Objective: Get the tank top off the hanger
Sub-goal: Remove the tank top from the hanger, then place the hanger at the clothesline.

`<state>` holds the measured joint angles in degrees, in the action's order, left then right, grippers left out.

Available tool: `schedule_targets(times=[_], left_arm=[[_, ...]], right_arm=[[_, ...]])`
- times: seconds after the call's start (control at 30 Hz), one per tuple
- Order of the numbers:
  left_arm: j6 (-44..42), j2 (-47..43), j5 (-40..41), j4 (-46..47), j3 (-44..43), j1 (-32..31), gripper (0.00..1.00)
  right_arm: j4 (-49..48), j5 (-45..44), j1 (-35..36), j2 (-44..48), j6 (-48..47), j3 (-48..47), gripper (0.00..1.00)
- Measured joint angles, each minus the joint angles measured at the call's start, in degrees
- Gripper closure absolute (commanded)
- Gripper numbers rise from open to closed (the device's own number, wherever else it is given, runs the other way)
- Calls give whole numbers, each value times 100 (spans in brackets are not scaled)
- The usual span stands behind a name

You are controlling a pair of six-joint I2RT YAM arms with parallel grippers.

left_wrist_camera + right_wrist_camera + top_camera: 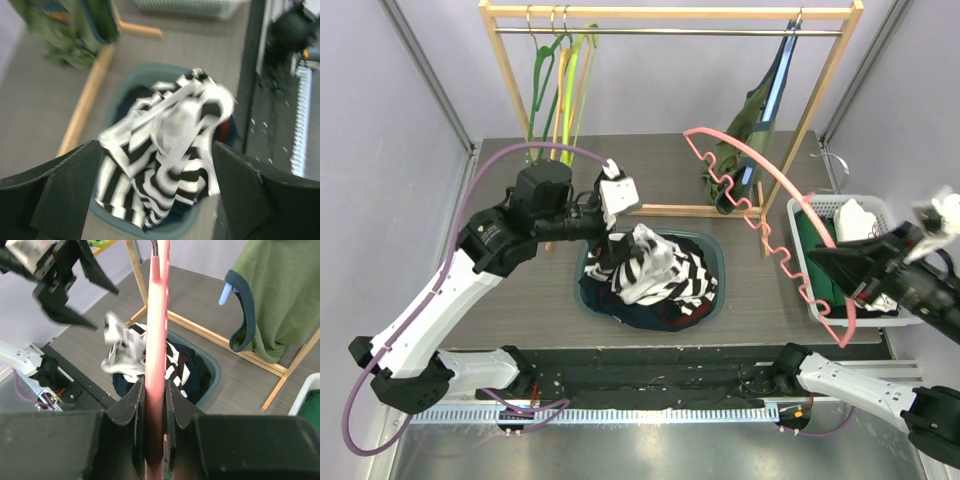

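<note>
Black-and-white tank top (655, 268) was heaped on the clothes in the teal basin (716, 250), free of the pink hanger (155, 315). You would have done well to lift your wide-open, empty left gripper (155, 145) straight up without snagging cloth. Your right gripper (155, 390) was clamped on the hanger, whose long axis slanted from it far-left over the worktop (550, 310) toward the wooden rack (670, 12).

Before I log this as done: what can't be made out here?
Left wrist: black-and-white striped tank top is motion-blurred, edges unclear.
Top external: dark clothes in the teal oval basin, covered by the top.
Right wrist: hook of the pink wavy hanger, cut off by the upper edge.
</note>
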<state>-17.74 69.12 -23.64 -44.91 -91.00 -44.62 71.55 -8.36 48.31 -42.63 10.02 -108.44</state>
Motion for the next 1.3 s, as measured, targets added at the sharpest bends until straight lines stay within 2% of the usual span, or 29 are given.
schedule_targets(times=[0.1,0.2,0.47,0.57,0.7,0.83,1.07,1.3], left_arm=[[-111,-151,-216,-326,433,0,0],[-337,-157,-216,-533,358,0,0],[-1045,-140,402,-514,-1134,-33,0],[-1189,-138,680,-391,-1397,-44,0],[-1331,-149,916,-363,-1410,-48,0],[-1440,-195,1078,-380,-1397,-52,0],[-1722,-509,1364,-487,-1718,-52,0],[-1947,-1045,1626,-511,-1829,-52,0]], right_arm=[[-195,-66,0,-382,-20,181,99],[-348,-63,0,-828,-48,356,99],[-439,-81,0,-1799,-87,553,99],[-490,-151,0,-1978,-98,463,99],[-564,-358,0,-2555,-151,-302,99],[-710,-730,0,-3633,-273,-1696,99],[-898,-1268,-2,-5141,-529,-3182,99],[-1174,-1412,-13,-5786,-721,-3550,99]])
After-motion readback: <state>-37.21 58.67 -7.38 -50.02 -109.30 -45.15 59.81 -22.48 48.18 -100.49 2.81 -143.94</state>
